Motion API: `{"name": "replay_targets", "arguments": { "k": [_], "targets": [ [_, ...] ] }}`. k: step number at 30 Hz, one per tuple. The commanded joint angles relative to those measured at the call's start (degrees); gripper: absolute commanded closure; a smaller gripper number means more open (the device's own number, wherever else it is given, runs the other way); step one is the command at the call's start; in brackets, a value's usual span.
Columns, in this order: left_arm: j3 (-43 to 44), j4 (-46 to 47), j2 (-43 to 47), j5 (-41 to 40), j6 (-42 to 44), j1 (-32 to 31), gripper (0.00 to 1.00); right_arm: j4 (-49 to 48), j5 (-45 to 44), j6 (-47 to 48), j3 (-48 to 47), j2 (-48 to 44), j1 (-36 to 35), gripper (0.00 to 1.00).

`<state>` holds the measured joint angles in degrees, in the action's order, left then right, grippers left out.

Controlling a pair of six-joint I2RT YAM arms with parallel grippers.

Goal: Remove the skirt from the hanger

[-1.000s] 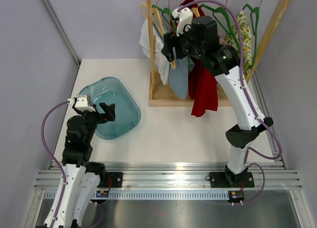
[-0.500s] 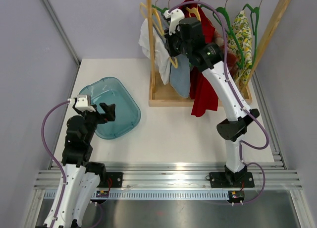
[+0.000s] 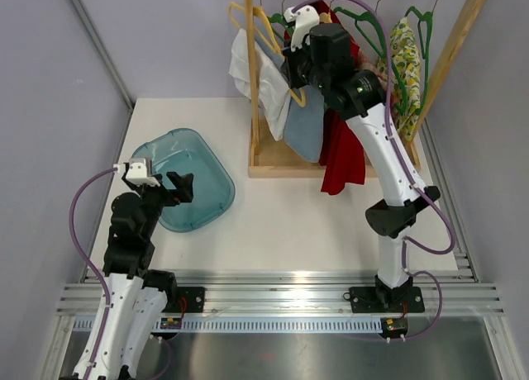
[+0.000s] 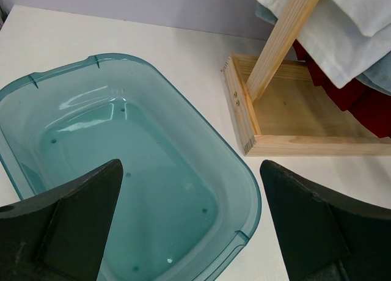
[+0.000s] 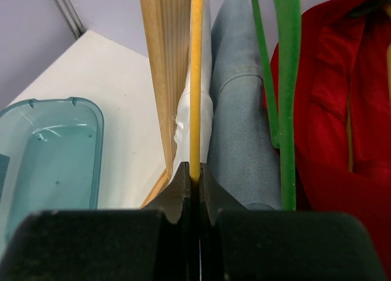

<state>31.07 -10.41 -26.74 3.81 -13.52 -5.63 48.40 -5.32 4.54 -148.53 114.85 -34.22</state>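
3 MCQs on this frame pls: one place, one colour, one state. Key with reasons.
1. Where is the tub?
A. On the table, left of the rack
B. Under the red garment
C. Hanging from the rail

2. What colour is the hanger in the right gripper?
A. Green
B. Yellow
C. White

3. What state is the left gripper in?
A. Shut on the tub rim
B. Shut on cloth
C. Open, holding nothing

Key:
1A: the top view shows the tub beside the rack's base.
2B: the right wrist view shows a yellow bar pinched between shut jaws.
3C: its jaws stand wide apart above the tub.
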Motion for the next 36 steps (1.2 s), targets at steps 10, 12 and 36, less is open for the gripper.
{"name": "replay_targets", "arguments": {
  "k": [10,12,36],
  "targets": [
    [1.98,5.75,0.81,7.07,-0.98,-0.08,0.01,-6.39,1.54,0.82,1.38,-14.81,-0.41,1.00],
    [0.67,7.85,1.43,11.11,-1.59,-0.08,0.01,-7.18,3.29,1.61,8.14,-17.80,-0.41,1.00],
    [3.64,37.82,-25.53,-18.40,-3.88,-52.63,0.01,-1.29,37.83,7.33,62.39,-55.51,7.85,1.00]
  ]
}}
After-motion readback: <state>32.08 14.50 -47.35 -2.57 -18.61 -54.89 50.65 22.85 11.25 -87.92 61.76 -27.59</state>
